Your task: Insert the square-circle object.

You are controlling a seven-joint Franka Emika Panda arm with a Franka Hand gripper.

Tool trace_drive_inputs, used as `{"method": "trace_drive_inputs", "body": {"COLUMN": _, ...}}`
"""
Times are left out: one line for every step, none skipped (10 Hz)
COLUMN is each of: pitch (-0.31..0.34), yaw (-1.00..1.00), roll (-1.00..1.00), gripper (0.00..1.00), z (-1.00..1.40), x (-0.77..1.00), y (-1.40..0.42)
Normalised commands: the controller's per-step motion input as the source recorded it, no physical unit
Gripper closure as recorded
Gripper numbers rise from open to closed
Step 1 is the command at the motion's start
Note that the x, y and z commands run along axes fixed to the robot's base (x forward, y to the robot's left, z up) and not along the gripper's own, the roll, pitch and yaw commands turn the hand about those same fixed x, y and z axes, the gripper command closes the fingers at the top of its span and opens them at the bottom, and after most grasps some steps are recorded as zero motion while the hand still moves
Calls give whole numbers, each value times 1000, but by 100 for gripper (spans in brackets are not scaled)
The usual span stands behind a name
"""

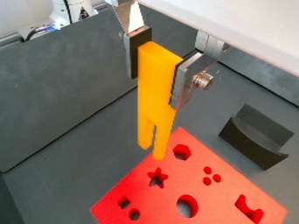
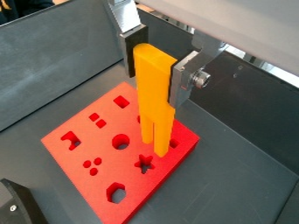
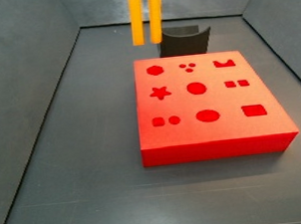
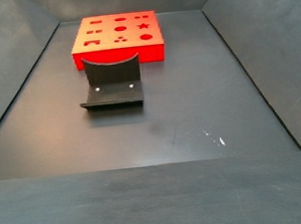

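My gripper (image 1: 160,70) is shut on the flat upper block of the square-circle object (image 1: 152,105), a tall orange-yellow piece held upright with its two prongs pointing down. Both wrist views show the grip; the gripper (image 2: 160,70) holds the object (image 2: 155,105) the same way there. The prong tips hang above the red block (image 2: 176,144), near its star and hexagon holes. In a side view only the prongs (image 3: 145,14) show, high over the far left of the red block (image 3: 226,102). The gripper is out of both side views.
A dark grey curved piece (image 3: 183,41) stands on the floor close to the red block (image 4: 155,52); it also shows in the other views (image 4: 112,83) (image 1: 257,136) (image 2: 14,206). Sloping grey walls enclose the dark floor on all sides.
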Motion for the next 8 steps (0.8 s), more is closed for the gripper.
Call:
{"method": "trace_drive_inputs", "body": {"pitch": -59, "yaw": 0, "roll": 70, "gripper": 100, "z": -217, "x": 197, "y": -374}}
{"method": "trace_drive_inputs", "body": {"pitch": -119, "yaw": 26, "roll": 277, "gripper": 100, "z": -266, "x": 614, "y": -671}}
{"method": "trace_drive_inputs", "body": {"pitch": -131, "yaw": 29, "roll": 249, "gripper": 100, "z": -391, "x": 651, "y": -671}}
{"method": "trace_drive_inputs", "body": {"pitch": -121, "yaw": 46, "roll": 231, "gripper": 100, "z": -486, "x": 663, "y": -637}}
{"method": "trace_drive_inputs", "body": {"pitch": -113, "yaw": 31, "roll": 220, "gripper": 100, "z": -491, "x": 637, "y": -611}}
{"method": "trace_drive_inputs", "body": {"pitch": -106, "yaw": 20, "roll": 191, "gripper": 100, "z": -486, "x": 554, "y": -571}}
{"method": "trace_drive_inputs", "body": {"pitch": -73, "yaw": 69, "roll": 117, "gripper": 100, "z": -486, "x": 397, "y": -491}}
{"method": "trace_drive_inputs", "body": {"pitch": -17, "yaw": 114, "roll": 11, "gripper": 100, "z": -363, "x": 294, "y": -291}}
